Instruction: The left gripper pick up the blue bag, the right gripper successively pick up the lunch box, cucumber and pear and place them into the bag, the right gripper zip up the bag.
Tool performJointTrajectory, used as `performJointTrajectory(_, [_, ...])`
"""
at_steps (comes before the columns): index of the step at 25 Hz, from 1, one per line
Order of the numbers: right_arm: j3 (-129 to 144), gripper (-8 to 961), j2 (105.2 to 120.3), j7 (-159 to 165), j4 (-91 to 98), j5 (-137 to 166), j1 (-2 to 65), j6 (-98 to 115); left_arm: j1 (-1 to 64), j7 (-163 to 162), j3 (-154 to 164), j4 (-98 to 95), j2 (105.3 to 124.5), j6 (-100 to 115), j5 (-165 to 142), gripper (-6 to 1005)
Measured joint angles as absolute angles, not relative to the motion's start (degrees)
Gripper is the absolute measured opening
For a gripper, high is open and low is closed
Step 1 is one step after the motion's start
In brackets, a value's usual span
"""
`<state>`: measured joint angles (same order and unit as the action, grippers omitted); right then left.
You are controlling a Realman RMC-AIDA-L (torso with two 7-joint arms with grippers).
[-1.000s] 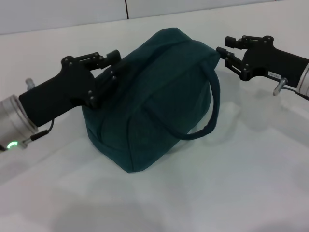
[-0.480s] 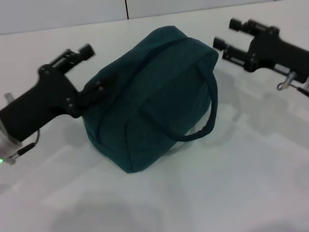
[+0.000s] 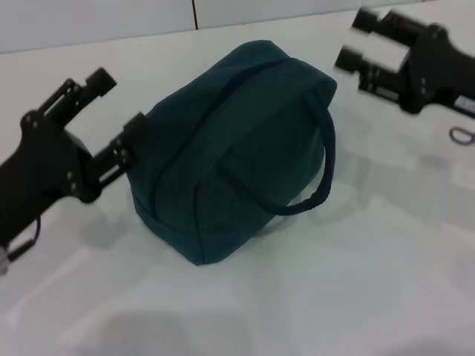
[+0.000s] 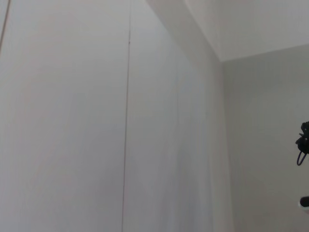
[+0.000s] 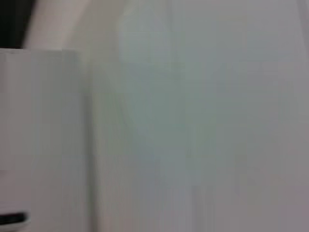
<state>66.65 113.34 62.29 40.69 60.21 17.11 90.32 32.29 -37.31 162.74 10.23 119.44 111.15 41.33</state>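
The blue bag [image 3: 237, 148] sits on the white table [image 3: 371, 267] in the head view, its top seam closed and one dark handle [image 3: 325, 170] looping down its right side. My left gripper [image 3: 119, 102] is open just left of the bag's left end, its lower finger close to the fabric and nothing between the fingers. My right gripper [image 3: 355, 38] is open up at the right, beyond the bag's upper right corner and clear of it. The lunch box, cucumber and pear are out of view. Neither wrist view shows the bag.
A wall with a vertical seam [image 3: 194, 13] rises behind the table. A small cable loop [image 3: 460, 136] hangs under the right arm. The left wrist view shows pale wall panels and a small dark part [image 4: 302, 143] at one edge.
Both arms have drawn back from the bag. The left gripper slid left and its fingers spread wider. The right gripper rose toward the upper right. The bag stayed put.
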Motion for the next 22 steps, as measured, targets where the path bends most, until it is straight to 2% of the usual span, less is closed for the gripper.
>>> performJointTrajectory(2, [66.7,636,113.29,63.6,40.3,63.5,17.7,92.3,30.7,-34.5,162.6,8.6,119.61,111.1,41.3,724])
performJointTrajectory(7, [66.9,635,114.48,63.8,40.5,71.4,17.9,93.2,26.4,-27.4,162.7,4.2,119.67,109.8,41.2,719])
performJointTrajectory(10, [67.4,635,114.68,63.8,40.3,73.0,17.9,93.7,25.1,-27.3,162.8,4.0,119.69,109.0,40.6,716])
performJointTrajectory(22, [67.3,634,115.05,63.3,37.0,72.0,18.4,94.2,23.9,-27.4,162.9,4.2,119.71,108.2,39.8,708])
